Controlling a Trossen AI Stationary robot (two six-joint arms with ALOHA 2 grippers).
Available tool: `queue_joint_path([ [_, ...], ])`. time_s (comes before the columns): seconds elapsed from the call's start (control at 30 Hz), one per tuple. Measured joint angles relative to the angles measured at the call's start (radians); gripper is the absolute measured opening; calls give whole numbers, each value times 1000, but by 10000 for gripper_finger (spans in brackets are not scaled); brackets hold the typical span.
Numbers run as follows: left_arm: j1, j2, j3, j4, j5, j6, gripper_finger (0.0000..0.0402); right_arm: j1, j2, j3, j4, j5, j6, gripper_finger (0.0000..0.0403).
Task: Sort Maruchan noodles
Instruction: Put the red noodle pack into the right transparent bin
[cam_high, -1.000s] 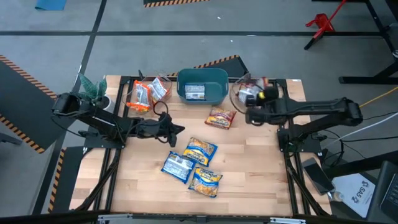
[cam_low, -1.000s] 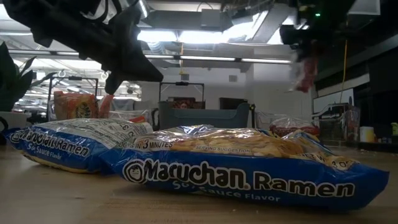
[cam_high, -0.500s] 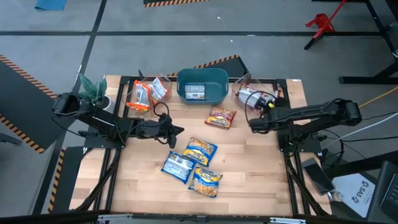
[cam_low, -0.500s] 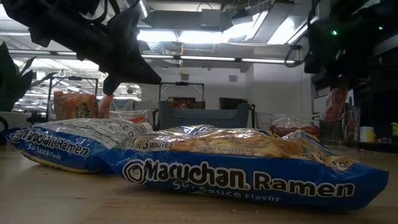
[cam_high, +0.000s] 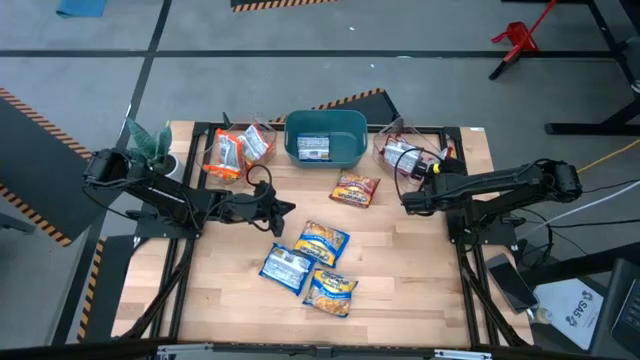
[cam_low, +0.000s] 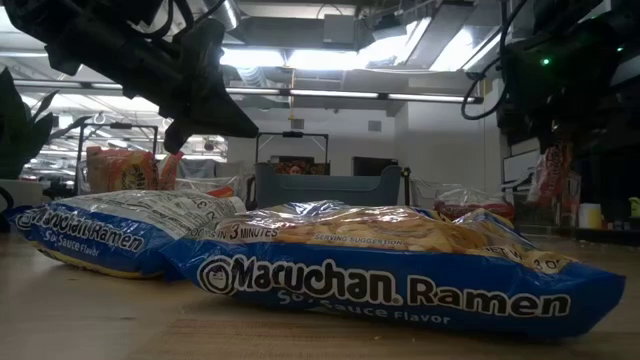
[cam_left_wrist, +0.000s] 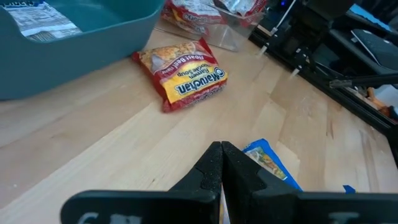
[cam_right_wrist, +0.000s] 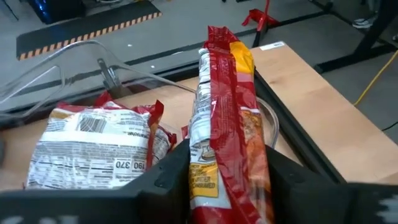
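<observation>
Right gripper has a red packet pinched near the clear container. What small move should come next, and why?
Probably carry it over and release. The right gripper grips a dark red plastic ramen packet on edge, beside the clear plastic container already holding red packets. The left gripper waits shut mid-table.

You have three blue packets (cam_high: 303, 266) well in front of the teal bin (cam_high: 323, 137), one dark red packet (cam_high: 355, 188), one packet inside it, and two clear containers (cam_high: 237, 150) flanking it.

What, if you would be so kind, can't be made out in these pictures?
- Flavour of the red packet in the right gripper: seen edge-on in the right wrist view.
- Print on the packet in the teal bin: too small in the high view.
- Left gripper: shut, empty.
</observation>
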Motion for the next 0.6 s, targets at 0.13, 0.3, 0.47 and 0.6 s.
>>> queue_joint_path([
  [0.13,0,0,0,0,-19,-1,0,0,0,0,-7,-1,-4,161],
  [0.3,0,0,0,0,-21,-3,0,1,0,0,-7,24,-4,209],
  [0.47,0,0,0,0,-7,-4,0,3,0,44,-3,121,-79,238],
  [0.6,19,0,1,7,-3,17,0,3,0,151,76,204,-374,243],
])
